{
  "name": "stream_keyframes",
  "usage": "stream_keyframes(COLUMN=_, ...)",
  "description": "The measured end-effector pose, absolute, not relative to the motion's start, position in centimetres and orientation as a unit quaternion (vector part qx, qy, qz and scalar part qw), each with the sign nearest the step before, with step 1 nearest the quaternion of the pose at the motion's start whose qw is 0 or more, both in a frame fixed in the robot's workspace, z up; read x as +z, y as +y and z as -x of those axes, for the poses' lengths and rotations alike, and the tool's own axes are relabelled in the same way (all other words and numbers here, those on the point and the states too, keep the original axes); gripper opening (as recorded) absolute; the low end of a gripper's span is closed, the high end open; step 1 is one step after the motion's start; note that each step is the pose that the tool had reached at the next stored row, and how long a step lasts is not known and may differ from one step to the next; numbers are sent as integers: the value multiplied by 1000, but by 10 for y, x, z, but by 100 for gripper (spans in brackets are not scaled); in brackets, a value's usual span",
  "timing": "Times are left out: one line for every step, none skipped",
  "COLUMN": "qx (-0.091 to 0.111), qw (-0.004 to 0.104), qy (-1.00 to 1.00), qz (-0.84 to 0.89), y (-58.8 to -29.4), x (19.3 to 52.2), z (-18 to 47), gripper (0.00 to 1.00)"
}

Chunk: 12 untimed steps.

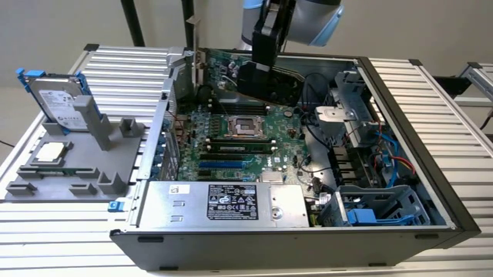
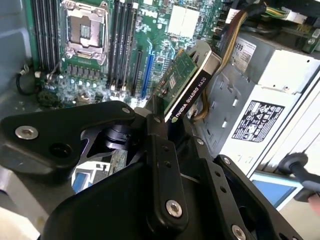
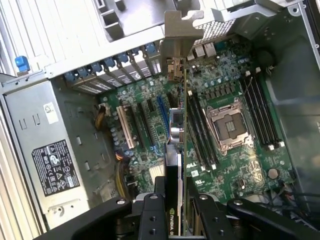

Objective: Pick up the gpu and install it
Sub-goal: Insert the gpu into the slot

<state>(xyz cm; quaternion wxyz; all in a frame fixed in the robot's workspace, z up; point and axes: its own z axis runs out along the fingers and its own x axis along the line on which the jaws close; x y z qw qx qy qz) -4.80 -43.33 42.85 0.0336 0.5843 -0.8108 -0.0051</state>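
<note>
**Status: claw (image 1: 260, 67) holds gpu (image 1: 274, 86)**

The claw is closed on the gpu's top edge. The card hangs tilted below the claw, above the motherboard (image 1: 231, 151) inside the open case (image 1: 408, 127). In the first wrist view the gpu (image 3: 176, 132) runs edge-on away from the claw (image 3: 174, 200), with its silver bracket (image 3: 179, 40) at the far end.

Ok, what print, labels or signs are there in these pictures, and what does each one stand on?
Thin black-and-green gpu card, clamped in the gripper: white lettering along its black edge.
Grey metal power supply box: black label, white print too small to read.
Silver hard drive in a blue frame: white label, too small to read.
Green motherboard: tiny white markings, unreadable.
</note>
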Motion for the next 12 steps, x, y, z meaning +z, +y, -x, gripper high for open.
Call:
stream_keyframes(qx=-5, qw=34, qy=-808, qz=-588, y=-433, x=429, z=48, gripper=0)
stream_keyframes(qx=-5, qw=34, qy=-805, qz=-593, y=-433, x=429, z=48, gripper=0)
stream_keyframes(qx=-5, qw=34, qy=-801, qz=-597, y=-433, x=429, z=48, gripper=0)
stream_keyframes(qx=-4, qw=34, qy=-798, qz=-602, y=-433, x=429, z=48, gripper=0)
stream_keyframes(qx=-4, qw=34, qy=-794, qz=-606, y=-433, x=429, z=48, gripper=0)
stream_keyframes(qx=-4, qw=34, qy=-791, qz=-611, y=-433, x=429, z=48, gripper=0)
stream_keyframes(qx=-4, qw=34, qy=-787, qz=-616, y=-433, x=429, z=48, gripper=0)
stream_keyframes(qx=-4, qw=34, qy=-783, qz=-621, y=-433, x=429, z=48, gripper=0)
stream_keyframes(qx=-3, qw=34, qy=-780, qz=-625, y=-433, x=429, z=48, gripper=0)
stream_keyframes(qx=-3, qw=34, qy=-776, qz=-630, y=-433, x=429, z=48, gripper=0)
stream_keyframes(qx=-3, qw=34, qy=-772, qz=-634, y=-433, x=429, z=48, gripper=0)
stream_keyframes(qx=-3, qw=34, qy=-769, qz=-639, y=-433, x=429, z=48, gripper=0)
